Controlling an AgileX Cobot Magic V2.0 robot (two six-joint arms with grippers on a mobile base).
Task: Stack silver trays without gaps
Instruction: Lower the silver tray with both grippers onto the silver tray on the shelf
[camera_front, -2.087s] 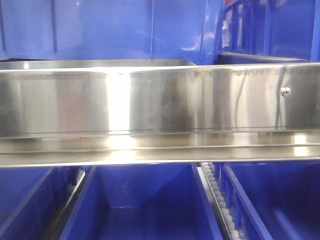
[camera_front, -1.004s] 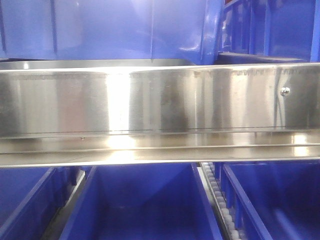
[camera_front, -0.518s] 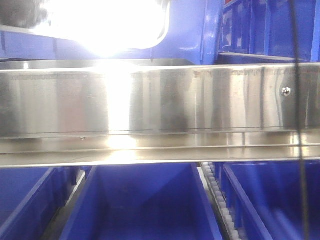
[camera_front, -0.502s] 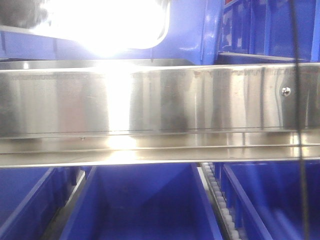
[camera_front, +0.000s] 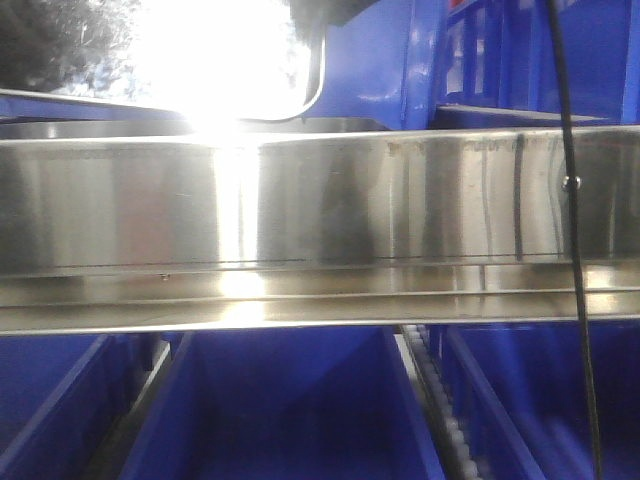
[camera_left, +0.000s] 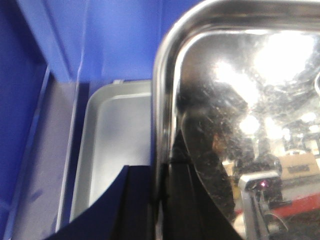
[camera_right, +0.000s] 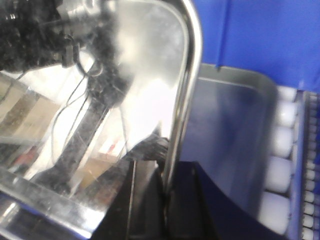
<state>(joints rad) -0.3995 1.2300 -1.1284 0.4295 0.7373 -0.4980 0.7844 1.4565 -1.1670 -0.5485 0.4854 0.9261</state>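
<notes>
2 grippers hold 1 shiny tray btw them. The left gripper (camera_left: 159, 172) has its black fingers pinched tight on the rim of the held tray (camera_left: 240, 100), near a round corner. The right gripper (camera_right: 165, 175) is clamped the same way on the rim at the other end. This tray is up in the air & tilted. Below it the 2nd tray (camera_left: 117, 145) lies flat on the shelf, open side up, just beside a blue bin wall (camera_left: 100, 40); can't tell if the 2 touch. White rollers (camera_right: 280, 145) run beside it. From the front cam the held tray is a big white glare above the long steel rail (camera_front: 320, 200) w/ a small screw (camera_front: 570, 183). A thin black cable (camera_front: 578, 330) hangs in front. More blue bins (camera_front: 290, 420) sit below. The red & white label (camera_front: 458, 5) up top is cut off, can't read.
</notes>
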